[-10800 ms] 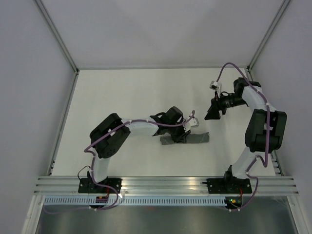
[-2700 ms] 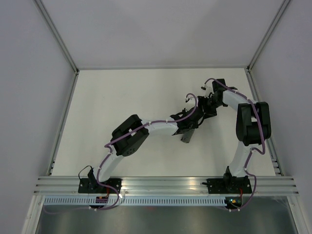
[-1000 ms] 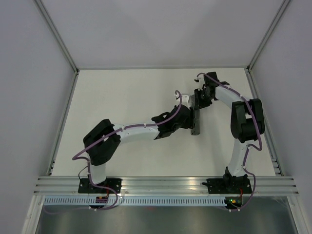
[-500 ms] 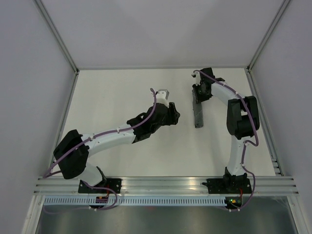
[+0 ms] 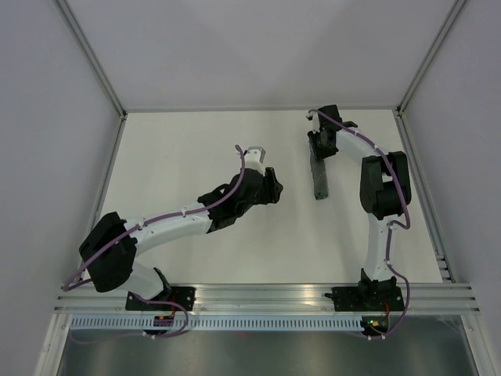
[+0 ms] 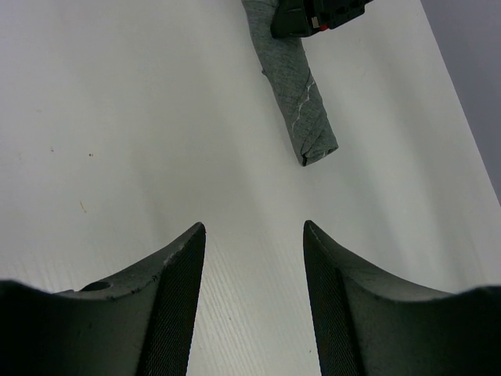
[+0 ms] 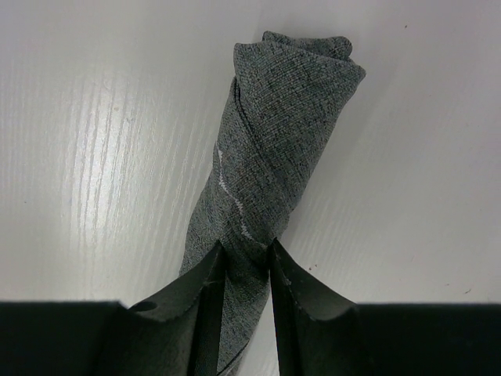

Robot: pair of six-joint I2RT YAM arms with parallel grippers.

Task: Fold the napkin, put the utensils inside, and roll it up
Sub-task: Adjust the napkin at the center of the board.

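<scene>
Top view: the napkin is 1 tight dark grey roll on the white table, right of centre, with its long axis running top to bottom of the frame. The right gripper is at the roll's upper end. In the right wrist view its 2 fingers pinch that end, with cloth squeezed in the gap. A thin lighter stitch line runs along the roll. The left gripper is at frame centre, well apart to the left of the roll. Its jaws are spread, and only table shows between them in the left wrist view.
</scene>
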